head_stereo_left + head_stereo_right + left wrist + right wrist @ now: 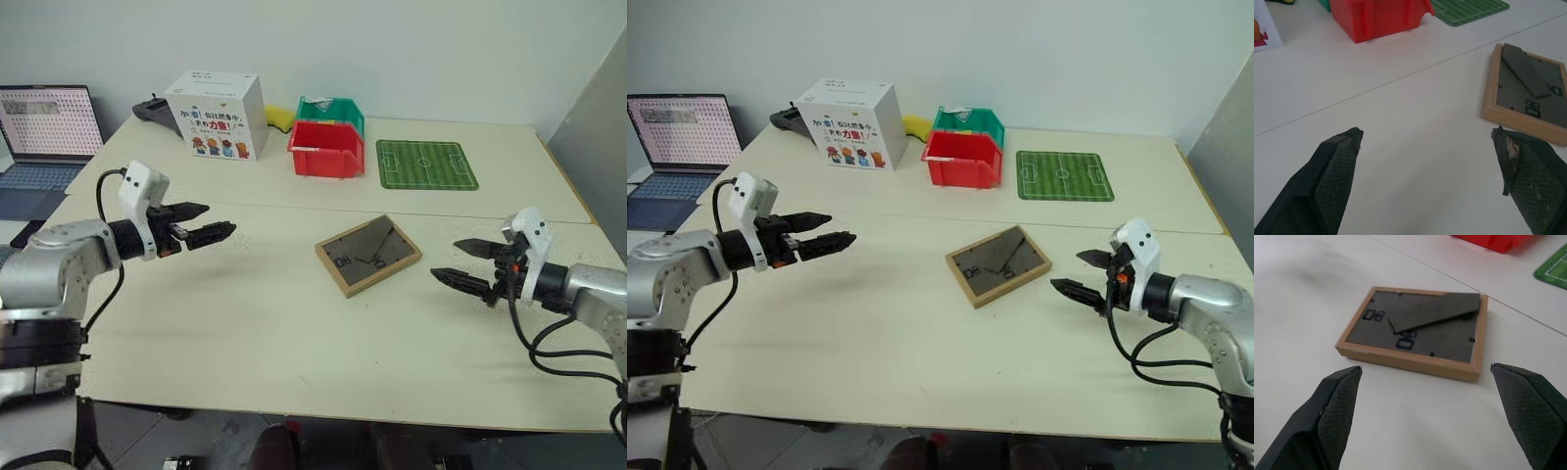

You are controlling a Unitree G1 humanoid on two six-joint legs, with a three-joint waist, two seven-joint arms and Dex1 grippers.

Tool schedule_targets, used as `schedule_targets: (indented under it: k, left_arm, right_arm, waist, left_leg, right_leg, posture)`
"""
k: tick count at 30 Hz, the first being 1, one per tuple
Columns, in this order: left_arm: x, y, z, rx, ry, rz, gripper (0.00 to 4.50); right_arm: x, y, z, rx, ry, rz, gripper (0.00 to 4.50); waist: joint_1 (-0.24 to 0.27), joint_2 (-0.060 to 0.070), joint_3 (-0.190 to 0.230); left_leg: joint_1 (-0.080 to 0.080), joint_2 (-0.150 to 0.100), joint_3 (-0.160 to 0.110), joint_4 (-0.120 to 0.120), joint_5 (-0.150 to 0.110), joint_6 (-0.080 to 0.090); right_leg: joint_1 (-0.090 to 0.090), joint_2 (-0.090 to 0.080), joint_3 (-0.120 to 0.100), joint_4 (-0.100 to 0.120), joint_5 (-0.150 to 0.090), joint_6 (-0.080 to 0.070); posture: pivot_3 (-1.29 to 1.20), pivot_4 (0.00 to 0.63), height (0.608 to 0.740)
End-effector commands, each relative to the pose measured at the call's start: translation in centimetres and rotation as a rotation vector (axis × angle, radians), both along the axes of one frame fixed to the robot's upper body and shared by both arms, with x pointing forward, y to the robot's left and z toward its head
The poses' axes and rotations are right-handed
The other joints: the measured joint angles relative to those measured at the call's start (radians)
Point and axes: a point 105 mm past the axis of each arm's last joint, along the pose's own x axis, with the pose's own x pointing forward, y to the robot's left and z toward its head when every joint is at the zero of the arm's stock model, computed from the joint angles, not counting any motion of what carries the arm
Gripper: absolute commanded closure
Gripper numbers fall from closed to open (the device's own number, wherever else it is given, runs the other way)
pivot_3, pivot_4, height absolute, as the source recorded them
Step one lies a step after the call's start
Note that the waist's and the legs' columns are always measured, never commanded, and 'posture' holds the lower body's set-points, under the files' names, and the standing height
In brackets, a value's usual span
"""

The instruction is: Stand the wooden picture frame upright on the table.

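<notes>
On the table [245, 323], the wooden picture frame [369, 254] lies face-down between both open, empty hands, left hand [200, 227] and right hand [468, 264]; approach step: next, grasp an edge.

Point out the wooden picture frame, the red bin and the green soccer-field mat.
wooden picture frame [368, 254]: left eye view, on its dark back panel.
red bin [325, 152]: left eye view, on its front wall.
green soccer-field mat [426, 164]: left eye view, at its centre.
</notes>
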Motion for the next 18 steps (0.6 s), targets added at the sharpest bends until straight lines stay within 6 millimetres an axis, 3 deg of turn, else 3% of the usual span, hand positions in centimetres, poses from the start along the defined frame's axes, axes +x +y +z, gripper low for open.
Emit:
schedule_targets:
  k: [1, 10, 14, 18]
  left_arm:
    - [0.2, 0.0, 0.7, 0.041, -0.027, -0.033, 0.0]
    - [1.4, -1.9, 0.2, 0.0, -0.05, -0.086, 0.0]
    - [3.0, -3.1, -0.7, -0.011, -0.075, -0.072, 0.72]
    - [5.1, -4.9, -2.0, 0.005, -0.094, -0.056, 1.62]
  right_arm:
    - [-0.1, -0.1, 0.5, 0.004, -0.032, -0.01, 0.01]
    - [-0.7, -1.1, -0.6, -0.001, -0.026, -0.129, 0.01]
    - [-1.2, -0.3, -1.6, 0.008, -0.025, -0.186, 0.81]
    - [-0.3, 0.0, -2.6, 0.003, -0.047, -0.326, 1.8]
  waist:
    - [0.0, 0.0, 0.0]
    - [0.003, 0.0, 0.0]
    - [0.003, 0.0, 0.0]
    - [0.004, 0.0, 0.0]
  left_leg:
    - [0.0, 0.0, 0.0, 0.0, 0.0, 0.0]
    - [-0.002, 0.0, -0.001, 0.001, 0.0, 0.0]
    - [-0.002, 0.0, -0.002, 0.001, 0.0, 0.0]
    - [-0.002, 0.0, -0.001, 0.001, 0.0, 0.0]
  right_leg:
    - [0.0, 0.0, 0.0, 0.0, 0.0, 0.0]
    - [-0.001, 0.0, 0.001, 0.0, 0.0, 0.0]
    - [0.0, 0.0, 0.001, 0.001, 0.0, 0.0]
    - [0.0, 0.0, 0.001, 0.001, 0.0, 0.0]
  posture:
    - [0.0, 0.15, 0.74]
    - [0.0, 0.15, 0.74]
    - [0.0, 0.15, 0.74]
    - [0.0, 0.15, 0.74]
